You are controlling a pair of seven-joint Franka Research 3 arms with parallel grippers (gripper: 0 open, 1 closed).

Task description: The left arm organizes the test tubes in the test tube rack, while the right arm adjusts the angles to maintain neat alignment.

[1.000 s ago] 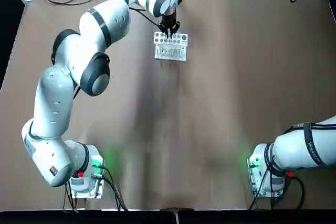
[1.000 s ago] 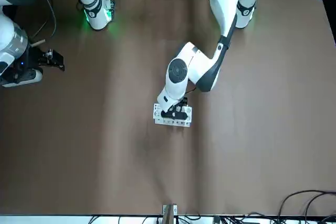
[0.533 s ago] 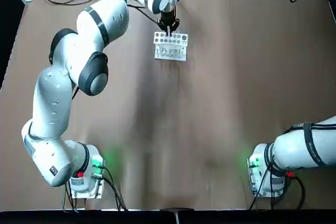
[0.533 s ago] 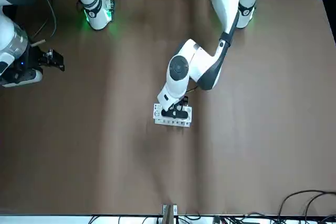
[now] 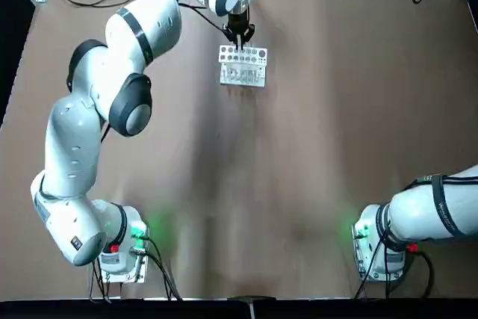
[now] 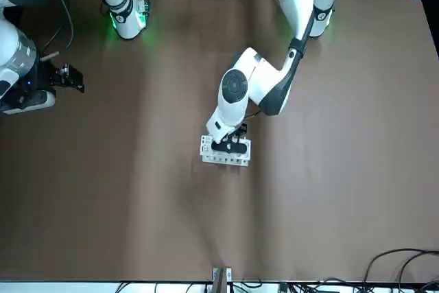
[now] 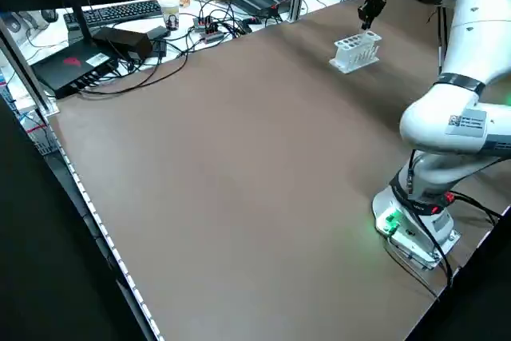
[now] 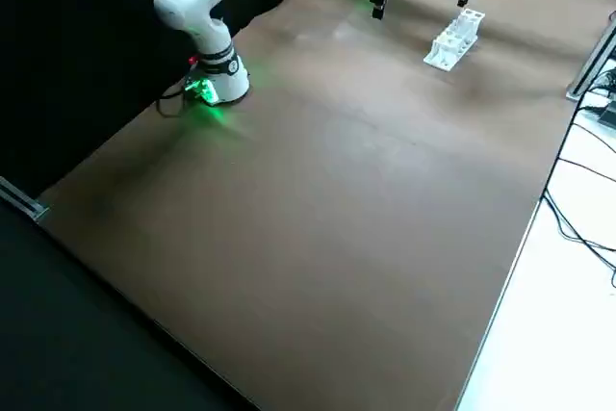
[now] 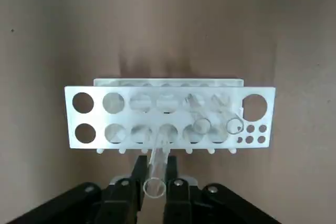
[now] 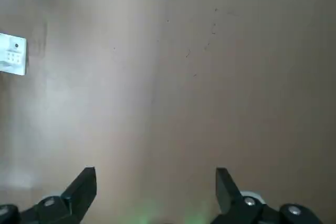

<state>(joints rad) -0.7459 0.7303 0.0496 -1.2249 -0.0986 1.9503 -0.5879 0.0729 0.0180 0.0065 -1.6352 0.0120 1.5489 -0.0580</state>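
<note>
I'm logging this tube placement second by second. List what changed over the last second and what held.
The left gripper, shut on a test tube, rose slightly above the test tube rack, the arm's upper segments shifting with it. The rack, the two tubes already in it, and the parked right gripper kept their places.

A brown table [image 5: 299,169]; the white test tube rack [image 5: 243,66] stands near its far edge.

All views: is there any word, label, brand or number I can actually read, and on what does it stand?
None can be read.
Small dark label on the glossy white left arm: too small to read.
Red mark on the flat black device beside the table: no letters can be made out.
</note>
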